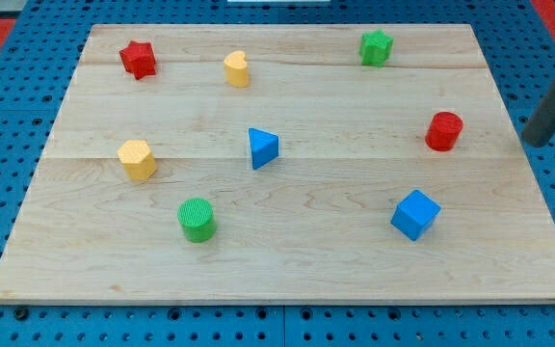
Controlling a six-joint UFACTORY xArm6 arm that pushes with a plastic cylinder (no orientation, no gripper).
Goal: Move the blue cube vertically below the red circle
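Blue cube (pixel 415 214) nearly under the red circle (pixel 443 131)

My tip (pixel 534 142), holding nothing, hangs off the board's right edge; I'd nudge the cube slightly rightward.

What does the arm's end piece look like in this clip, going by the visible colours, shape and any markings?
Only a short stretch shows at the view's right edge: a straight, round, dark grey rod, plain and matte, with no visible markings or cables. My tip is its blunt lower end. At the upper right corner something white sits above the rod, too cropped to identify.
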